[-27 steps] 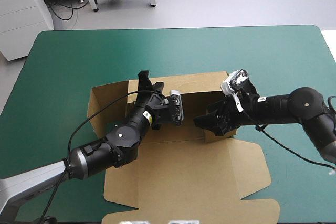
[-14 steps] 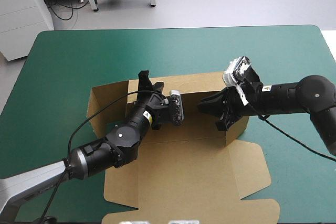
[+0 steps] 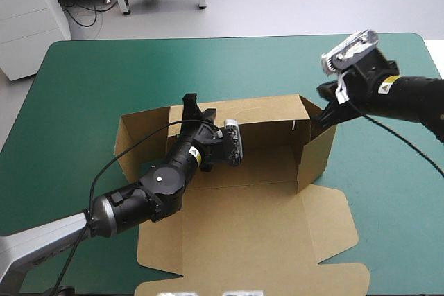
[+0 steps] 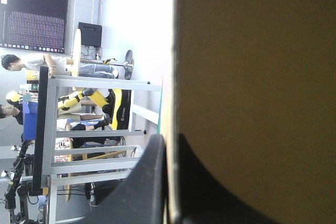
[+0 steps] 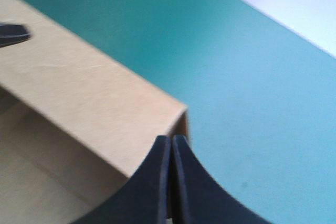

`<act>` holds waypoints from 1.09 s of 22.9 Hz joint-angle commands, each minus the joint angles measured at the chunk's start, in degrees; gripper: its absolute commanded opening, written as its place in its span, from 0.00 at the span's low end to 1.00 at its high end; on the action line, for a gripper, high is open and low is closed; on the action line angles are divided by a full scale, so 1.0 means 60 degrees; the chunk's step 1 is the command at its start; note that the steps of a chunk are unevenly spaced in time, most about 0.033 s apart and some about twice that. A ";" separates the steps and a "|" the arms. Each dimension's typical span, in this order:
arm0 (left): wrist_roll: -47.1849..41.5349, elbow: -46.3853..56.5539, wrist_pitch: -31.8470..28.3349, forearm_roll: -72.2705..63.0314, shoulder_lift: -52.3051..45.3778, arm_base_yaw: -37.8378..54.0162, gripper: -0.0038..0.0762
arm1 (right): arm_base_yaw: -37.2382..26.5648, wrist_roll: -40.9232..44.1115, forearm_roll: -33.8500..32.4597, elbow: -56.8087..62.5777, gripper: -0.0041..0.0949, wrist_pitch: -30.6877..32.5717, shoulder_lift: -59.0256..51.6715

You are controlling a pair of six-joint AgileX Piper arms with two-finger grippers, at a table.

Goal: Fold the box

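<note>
Roughly halfway, I judge: the box [image 3: 257,230] sits mid-tabletop [image 3: 90,81], far and side walls raised, the wide near panel flat and unfolded; the left hand [image 3: 196,110] pinches the far wall, while the right hand [image 3: 316,120], closed and empty, seemingly hovers at the far right corner.

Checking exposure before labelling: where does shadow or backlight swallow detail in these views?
High view: even light, soft shadow inside the box. Left wrist view: the box wall is backlit and dark, the jaws of the left gripper merging with it. Right wrist view: evenly lit, the inside slightly shaded.
</note>
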 commanded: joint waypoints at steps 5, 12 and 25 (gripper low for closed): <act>-0.0218 -0.0230 0.0050 0.0163 -0.0295 -0.0059 0.01 | -0.0091 0.3113 -0.4881 -0.0865 0.13 -0.1414 -0.0159; -0.0218 -0.0230 -0.0041 0.0084 -0.0295 -0.0059 0.01 | -0.1165 0.3425 -0.3657 -0.0865 0.78 -0.1108 0.0985; -0.0218 -0.0230 -0.0086 0.0001 -0.0295 -0.0059 0.01 | -0.3072 0.2387 -0.0198 -0.0394 0.77 0.0009 0.2215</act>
